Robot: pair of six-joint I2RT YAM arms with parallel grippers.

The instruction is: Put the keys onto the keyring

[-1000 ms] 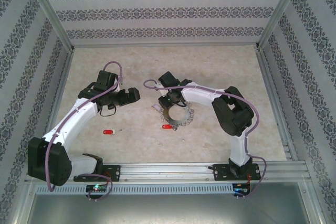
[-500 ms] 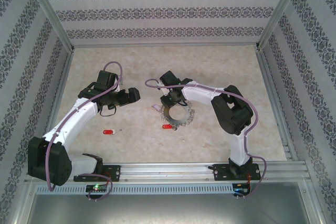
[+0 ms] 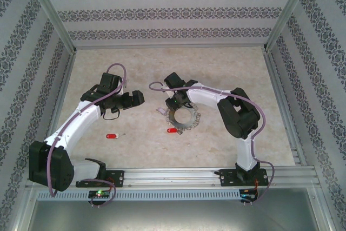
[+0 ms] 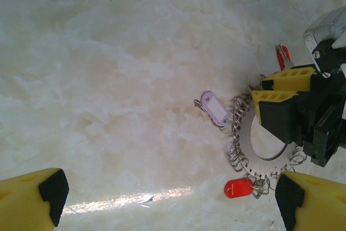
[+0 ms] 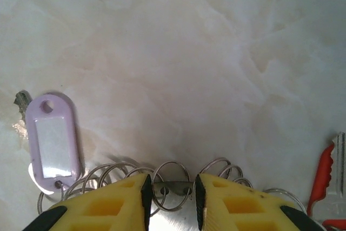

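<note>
The keyring (image 3: 189, 125) is a flat silvery ring fringed with small wire loops, lying mid-table. My right gripper (image 3: 177, 106) is down at its far rim. Its yellow fingers (image 5: 121, 201) stand a little apart on either side of one small loop (image 5: 175, 189), so it is open and narrow. A red-headed key (image 5: 323, 179) lies just right of those fingers. Another red key head (image 4: 238, 188) sits at the ring's near rim (image 4: 243, 144), among the loops. A third red key (image 3: 112, 135) lies loose to the left. My left gripper (image 3: 135, 99) hovers left of the ring, wide open and empty (image 4: 170, 198).
A pale purple tag (image 4: 214, 107) with a small key lies at the ring's left side, also seen beside the right fingers (image 5: 52, 142). Patterned walls enclose the marble table (image 3: 238, 68). A metal rail (image 3: 178, 176) runs along the near edge.
My right gripper's jaws have parted slightly around the small loop. The left arm and the keys have stayed put.
</note>
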